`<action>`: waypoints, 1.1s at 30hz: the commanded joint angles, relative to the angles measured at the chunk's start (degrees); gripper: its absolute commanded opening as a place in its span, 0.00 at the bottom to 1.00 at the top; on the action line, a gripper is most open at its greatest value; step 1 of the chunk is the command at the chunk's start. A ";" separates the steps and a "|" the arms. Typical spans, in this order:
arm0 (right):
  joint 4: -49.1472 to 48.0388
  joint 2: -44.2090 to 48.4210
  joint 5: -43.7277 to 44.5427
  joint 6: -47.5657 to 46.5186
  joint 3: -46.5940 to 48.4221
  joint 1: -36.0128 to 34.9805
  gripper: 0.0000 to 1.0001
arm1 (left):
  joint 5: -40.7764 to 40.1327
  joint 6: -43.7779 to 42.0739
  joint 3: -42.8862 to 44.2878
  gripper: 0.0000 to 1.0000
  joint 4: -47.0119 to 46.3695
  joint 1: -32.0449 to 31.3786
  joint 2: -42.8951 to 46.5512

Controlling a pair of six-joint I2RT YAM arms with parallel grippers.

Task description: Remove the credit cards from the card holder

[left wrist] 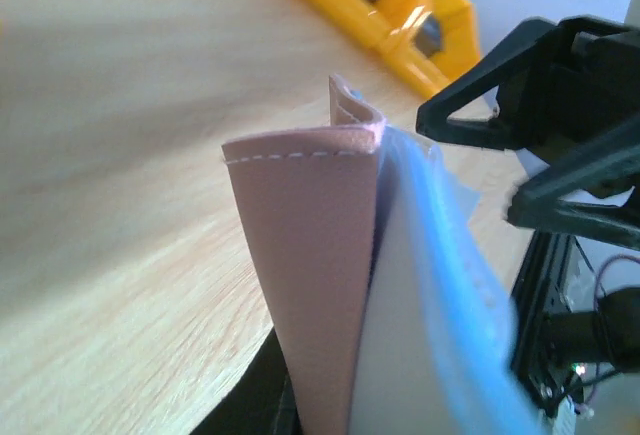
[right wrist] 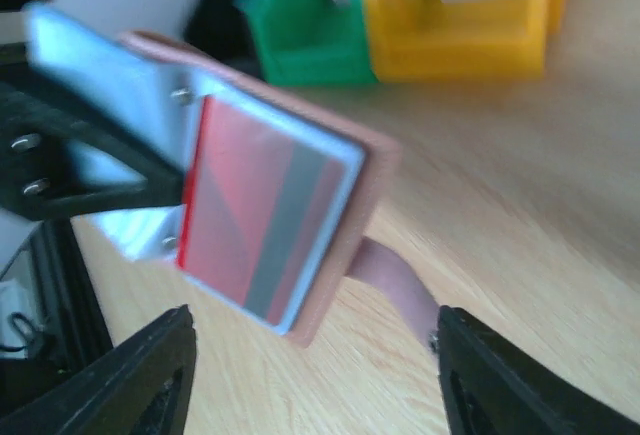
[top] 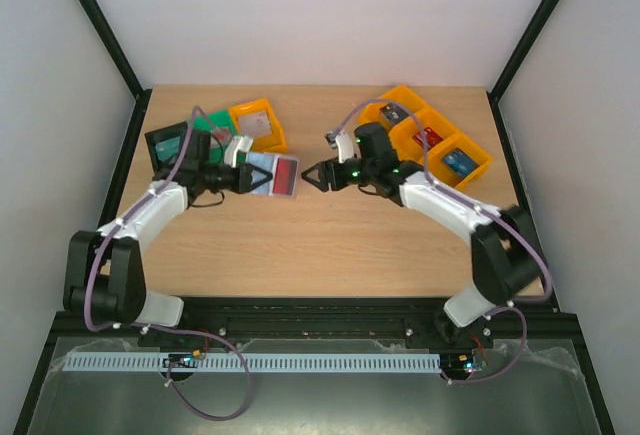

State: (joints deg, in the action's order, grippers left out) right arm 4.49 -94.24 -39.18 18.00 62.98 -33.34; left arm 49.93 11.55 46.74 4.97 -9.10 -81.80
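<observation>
L fingers clamped card holder open; R fingers stood apart. Best was pinching red-grey card at free edge; pulling straight.

Wooden table between 3 white walls (black-framed).
</observation>
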 commanded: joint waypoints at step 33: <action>-36.15 24.01 -28.12 8.47 -13.84 2.76 0.13 | 21.73 -35.64 30.69 0.02 41.52 -6.85 7.35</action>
State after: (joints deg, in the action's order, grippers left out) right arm -28.73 -69.52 -66.35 26.02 49.21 -30.13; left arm 68.99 -24.01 77.65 47.70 -16.32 -75.53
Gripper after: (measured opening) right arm 0.196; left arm 0.062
